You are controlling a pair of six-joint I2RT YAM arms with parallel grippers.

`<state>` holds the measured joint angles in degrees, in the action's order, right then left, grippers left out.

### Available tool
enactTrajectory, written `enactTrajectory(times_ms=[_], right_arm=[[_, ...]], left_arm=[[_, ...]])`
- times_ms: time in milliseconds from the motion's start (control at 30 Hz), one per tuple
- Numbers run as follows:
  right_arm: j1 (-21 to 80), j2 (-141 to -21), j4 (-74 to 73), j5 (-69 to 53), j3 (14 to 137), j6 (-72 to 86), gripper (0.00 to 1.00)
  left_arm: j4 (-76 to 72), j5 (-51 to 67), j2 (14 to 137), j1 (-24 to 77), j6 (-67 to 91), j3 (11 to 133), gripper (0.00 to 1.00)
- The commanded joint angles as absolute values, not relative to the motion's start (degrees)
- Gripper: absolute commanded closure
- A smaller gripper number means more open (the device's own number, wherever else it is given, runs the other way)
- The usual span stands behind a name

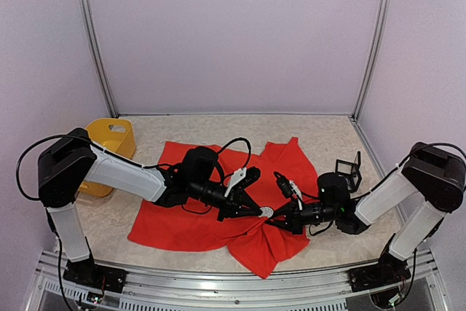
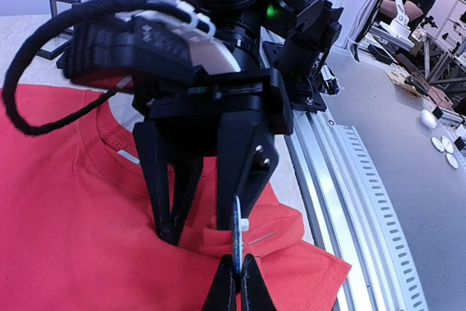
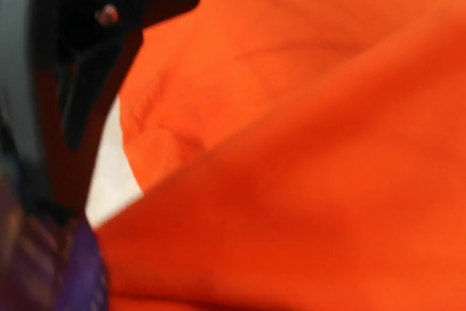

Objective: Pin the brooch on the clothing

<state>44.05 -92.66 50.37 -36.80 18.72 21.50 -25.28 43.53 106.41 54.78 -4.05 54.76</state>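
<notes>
Red T-shirt (image 1: pixel 167 227) bunched; L gripper (image 2: pixel 234 274) pinching brooch (image 2: pixel 237 234) edge-on.

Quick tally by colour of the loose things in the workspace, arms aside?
Red: 1, the T-shirt
Yellow: 1, the bin
Black: 1, the open frame
White: 1, the brooch, pinched in the left tool
Total: 4

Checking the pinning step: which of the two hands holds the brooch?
The left hand, shut on the round brooch, which it holds edge-on. The right hand stands open against the red T-shirt, with no brooch.
</notes>
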Motion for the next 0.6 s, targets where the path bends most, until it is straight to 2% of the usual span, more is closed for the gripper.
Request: enactTrajectory(times_ms=[0, 33, 67, 200, 367, 500, 567], right_arm=[[43.47, -85.96, 53.09, -37.80, 13.96, 18.56, 0.44], [43.68, -84.02, 54.77, -37.18, 12.80, 17.72, 0.34], [44.11, -82.46, 56.10, -36.23, 11.87, 16.61, 0.29], [46.96, -82.71, 59.54, -32.28, 12.23, 11.31, 0.28], [47.57, -88.08, 62.78, -31.91, 15.12, 9.92, 0.35], [47.80, -90.04, 64.32, -32.10, 16.44, 9.94, 0.48], [47.86, -90.78, 64.81, -32.19, 16.89, 10.14, 0.48]], left_arm=[[-28.18, 44.26, 103.80, 54.76, -3.84, 52.98, 1.00], [-28.13, 44.04, 103.72, 54.76, -4.01, 52.92, 1.00], [-28.01, 43.90, 103.71, 54.76, -4.08, 52.96, 1.00], [-27.73, 43.95, 103.80, 54.74, -4.22, 53.26, 1.00], [-27.47, 44.07, 103.89, 54.76, -4.35, 53.48, 1.00], [-27.19, 44.04, 103.97, 54.73, -4.55, 53.55, 1.00], [-27.16, 43.99, 103.97, 54.75, -4.55, 53.59, 1.00]])
